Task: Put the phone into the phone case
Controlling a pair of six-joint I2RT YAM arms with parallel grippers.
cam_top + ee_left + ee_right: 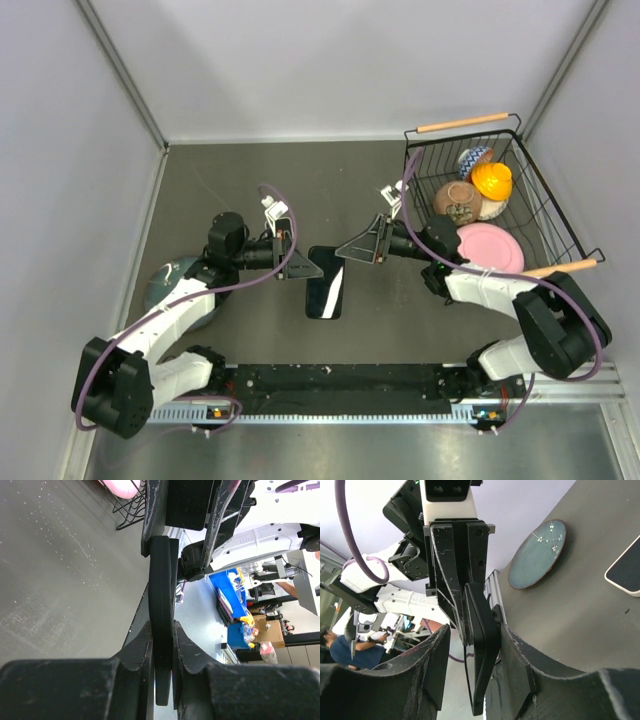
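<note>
The black phone case (161, 580) hangs level above the table, edge-on in both wrist views. My left gripper (162, 630) is shut on one end of it, one finger above and one below. My right gripper (475, 630) is open around the other end of the case (482, 645): one finger rests against it and the other stands off with a gap. The phone (325, 298), dark screen up with a pale rim, lies flat on the table under the two grippers (305, 268) (352, 250). It also shows in the right wrist view as a phone corner (626, 572).
A blue-grey plate (170, 285) lies by the left arm's elbow. A black wire basket (560, 225) stands at the back right and holds a pink plate (490, 247), a yellow bowl (492, 180) and other items. Grey walls close in both sides and the back.
</note>
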